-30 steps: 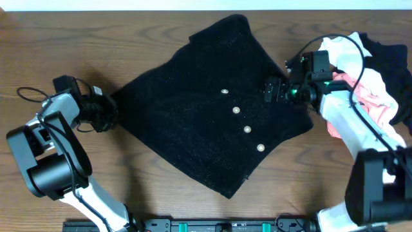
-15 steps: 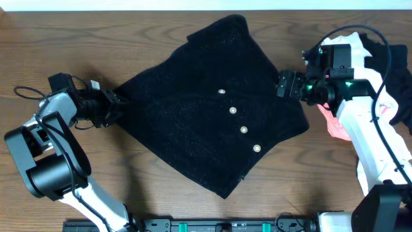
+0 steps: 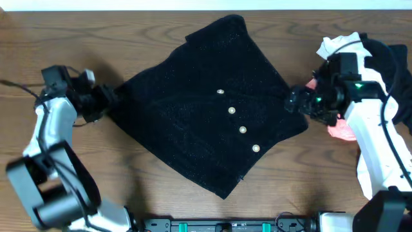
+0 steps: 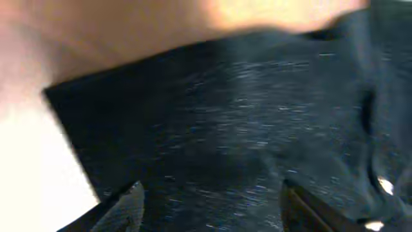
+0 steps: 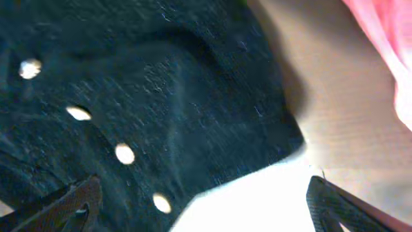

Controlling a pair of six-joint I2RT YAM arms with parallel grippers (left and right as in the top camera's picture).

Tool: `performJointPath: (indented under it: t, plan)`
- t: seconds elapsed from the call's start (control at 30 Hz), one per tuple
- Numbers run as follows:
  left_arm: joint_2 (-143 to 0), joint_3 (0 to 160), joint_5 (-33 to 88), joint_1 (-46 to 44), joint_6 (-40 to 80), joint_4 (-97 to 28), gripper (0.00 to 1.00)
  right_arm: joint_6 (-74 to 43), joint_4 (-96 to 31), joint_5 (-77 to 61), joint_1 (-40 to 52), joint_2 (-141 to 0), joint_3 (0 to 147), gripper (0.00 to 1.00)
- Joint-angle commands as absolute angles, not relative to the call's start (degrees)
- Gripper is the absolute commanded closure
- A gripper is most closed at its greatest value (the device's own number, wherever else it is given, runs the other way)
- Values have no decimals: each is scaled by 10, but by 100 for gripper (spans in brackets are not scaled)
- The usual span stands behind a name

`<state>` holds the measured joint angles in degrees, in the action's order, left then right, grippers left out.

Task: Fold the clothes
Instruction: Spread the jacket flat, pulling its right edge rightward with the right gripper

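The black knit garment [image 3: 206, 122] lies spread on the surface [image 3: 129, 193]. My left tool [image 3: 106, 98] gapes empty at its left corner and my right tool [image 3: 295, 103] gapes empty beside its right edge. It looks soft, limp and thick, so I'd pinch the corners.

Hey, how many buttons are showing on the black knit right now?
4, in a diagonal row on the black knit: top button, second, third, lowest near its right edge. Folds may hide others.
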<state>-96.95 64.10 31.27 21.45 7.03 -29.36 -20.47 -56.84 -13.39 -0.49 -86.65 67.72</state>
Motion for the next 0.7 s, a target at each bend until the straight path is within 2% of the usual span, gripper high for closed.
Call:
performJointPath:
  t: [0.0, 0.1, 0.27, 0.43, 0.53, 0.67]
  plan:
    - [-922, 641, 298, 189, 28, -293, 26, -238, -597, -129, -11, -855, 681, 1]
    - [-897, 641, 293, 170, 15, -295, 17, -259, -628, -131, -11, -855, 681, 1]
    - [-887, 641, 293, 155, 15, -297, 17, -283, -646, -131, -11, -855, 662, 1]
    - [-886, 641, 293, 150, 15, -294, 16, -292, -587, -146, -11, -855, 605, 1]
    - [-885, 641, 293, 150, 15, -288, 17, -303, -525, -167, -11, -855, 559, 8]
    - [-882, 641, 293, 150, 15, -283, 17, -312, -445, -167, -11, -855, 508, 28]
